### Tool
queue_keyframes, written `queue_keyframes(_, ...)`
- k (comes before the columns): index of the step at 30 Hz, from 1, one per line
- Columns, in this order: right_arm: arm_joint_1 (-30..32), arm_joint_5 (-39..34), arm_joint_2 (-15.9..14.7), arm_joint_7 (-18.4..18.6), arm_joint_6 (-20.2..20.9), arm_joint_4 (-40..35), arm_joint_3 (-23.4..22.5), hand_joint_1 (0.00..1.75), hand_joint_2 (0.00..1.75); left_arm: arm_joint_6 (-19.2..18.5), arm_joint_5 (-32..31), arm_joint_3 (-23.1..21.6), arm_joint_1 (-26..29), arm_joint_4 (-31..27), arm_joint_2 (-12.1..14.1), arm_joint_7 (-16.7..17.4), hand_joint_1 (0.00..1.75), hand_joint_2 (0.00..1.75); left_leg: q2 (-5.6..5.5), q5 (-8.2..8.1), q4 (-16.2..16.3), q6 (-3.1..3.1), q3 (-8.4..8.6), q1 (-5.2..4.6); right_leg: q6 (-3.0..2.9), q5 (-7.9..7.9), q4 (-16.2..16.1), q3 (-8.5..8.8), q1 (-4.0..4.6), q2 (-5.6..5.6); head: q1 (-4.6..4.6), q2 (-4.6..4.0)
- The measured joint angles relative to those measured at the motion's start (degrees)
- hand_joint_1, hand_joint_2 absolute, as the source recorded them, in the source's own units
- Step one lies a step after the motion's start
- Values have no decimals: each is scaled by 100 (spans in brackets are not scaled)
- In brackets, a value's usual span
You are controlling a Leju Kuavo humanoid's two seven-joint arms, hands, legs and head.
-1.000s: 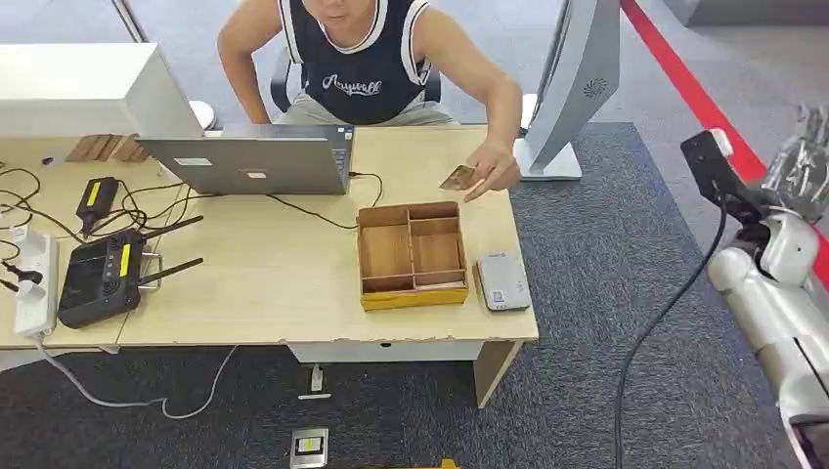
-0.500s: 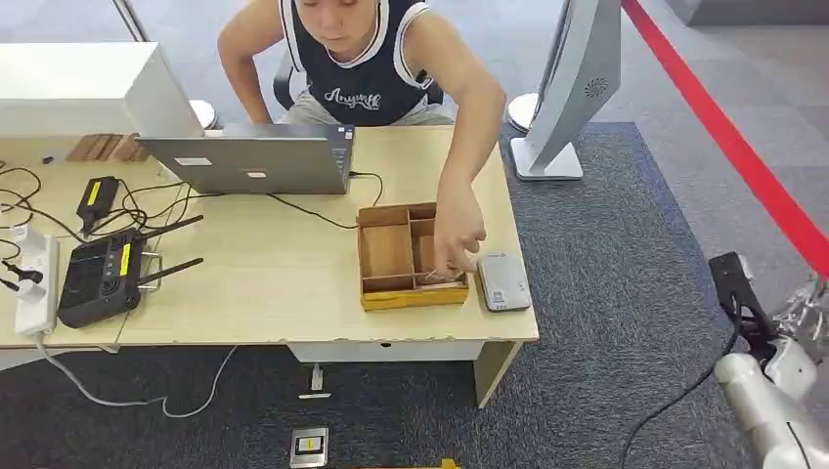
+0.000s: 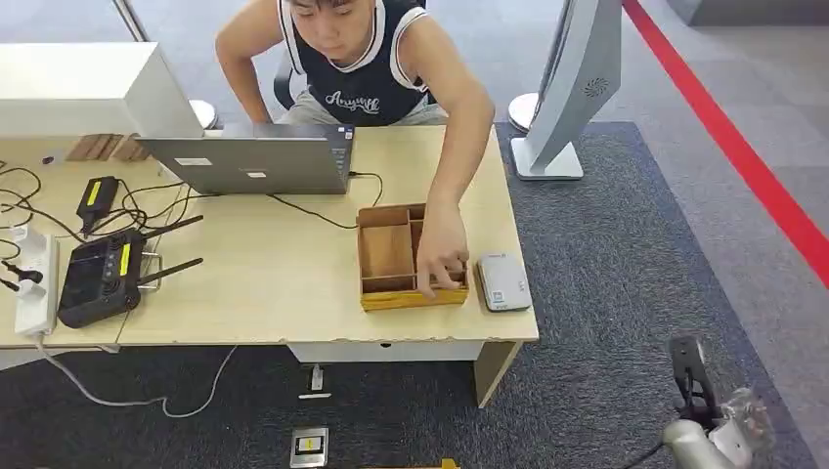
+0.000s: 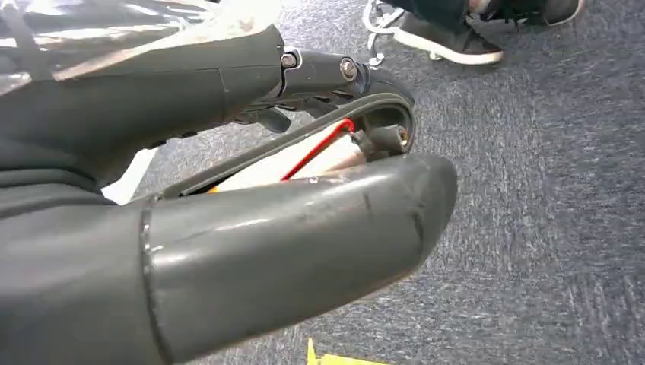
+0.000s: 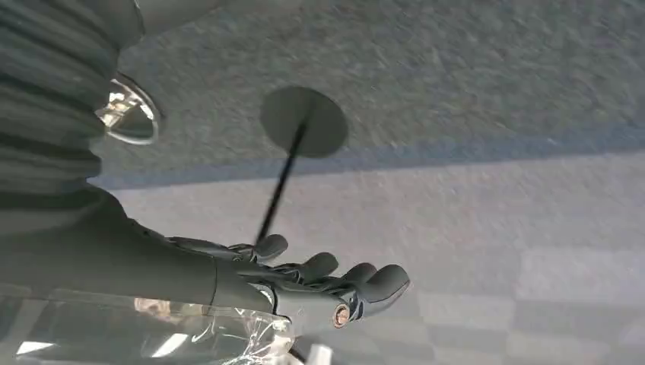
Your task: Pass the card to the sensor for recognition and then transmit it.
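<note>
Now, left hand point(image 4: 251, 228): it hangs over grey carpet. The thick thumb and a dark finger curve toward each other around something pale, so whether it holds anything cannot be told.
Bench point(image 3: 274, 283): a pale wooden top across the left and middle of the head view, carrying a laptop, cables and the task's things.
Wooden tray point(image 3: 386, 249): it sits right of centre on the bench, is divided into compartments, and has a long narrow slot along its near edge.
Person's hand point(image 3: 442, 256): it reaches down into the right-hand compartments of the tray, fingertips at the near edge.
Card, place: it cannot be made out. It is probably under that hand, in the tray's right side.
Card, handling: judged light, thin, stiff and slick. It would be hard to lift while flat, so it is best pinched by a raised edge or a short end.
Card, heading: hidden. If it lies in the near slot, its long axis would likely run left to right across the frame.
Sensor point(image 3: 502, 281): a small pale box just beside the tray's right wall, with its long side running up the frame.
Right hand point(image 5: 304, 277): it is low at the lower right of the head view, well apart from the bench, fingers stretched out and spread, holding nothing.
</note>
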Motion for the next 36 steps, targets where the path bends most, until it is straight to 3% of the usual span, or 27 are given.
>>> queue_keyframes(5, 175, -59, 192, 157, 214, 175, -129, 0, 175, 0, -46, 92, -5, 0, 30, -68, 0, 0, 1, 0, -1, 0, 1, 4, -1, -3, -1, 1, 5, 0, 2, 0)
queue_keyframes(18, 444, 505, 1071, 324, 874, 409, -287, 0, 175, 0, -24, 337, -63, 2, 175, -122, 0, 0, 3, 4, -2, -5, 3, 5, -6, -3, 8, 0, 6, 1, -2, 0)
queue_keyframes(28, 372, 468, 1395, 426, 1674, 474, -284, 0, 175, 0, -50, 396, -70, 2, 269, 127, 0, 0, 3, 4, -2, -6, 3, 5, -6, -3, 9, 0, 6, 1, -4, 0)
queue_keyframes(36, 350, 326, 1530, 481, 1873, 488, -280, 0, 175, 0, -50, 396, -77, 28, 308, -24, 0, 0, 3, 4, -2, -6, 3, 5, -6, -3, 9, -1, 6, 1, -4, 0)
